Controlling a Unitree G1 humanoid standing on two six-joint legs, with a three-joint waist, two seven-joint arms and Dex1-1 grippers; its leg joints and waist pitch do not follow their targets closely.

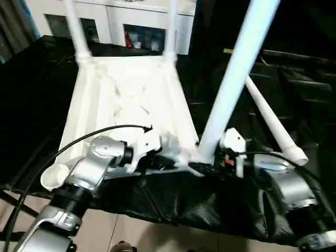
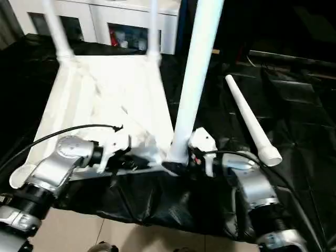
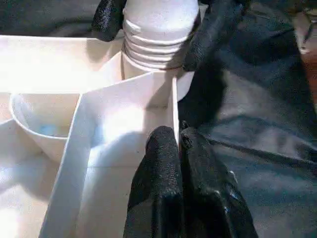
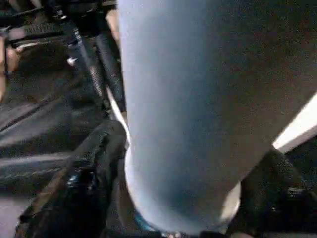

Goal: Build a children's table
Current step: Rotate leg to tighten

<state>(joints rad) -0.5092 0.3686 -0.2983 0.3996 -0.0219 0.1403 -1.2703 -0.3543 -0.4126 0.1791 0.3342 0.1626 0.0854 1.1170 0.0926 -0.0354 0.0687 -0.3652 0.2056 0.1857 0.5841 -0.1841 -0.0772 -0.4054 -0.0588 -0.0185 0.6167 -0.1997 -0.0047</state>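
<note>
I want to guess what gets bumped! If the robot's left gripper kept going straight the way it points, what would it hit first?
Probably the ridged collar of the near leg. The left gripper, shut on the tabletop's thin rim wall, points along that wall toward it.

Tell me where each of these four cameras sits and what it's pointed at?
Left eye, right eye: on the head, looking down over both silver forearms at the upturned table top.
Left wrist: along the left gripper, shut on a rim.
Right wrist: along the right gripper, around a leg.
Shared: both wrist views show that leg's collar end.
</note>
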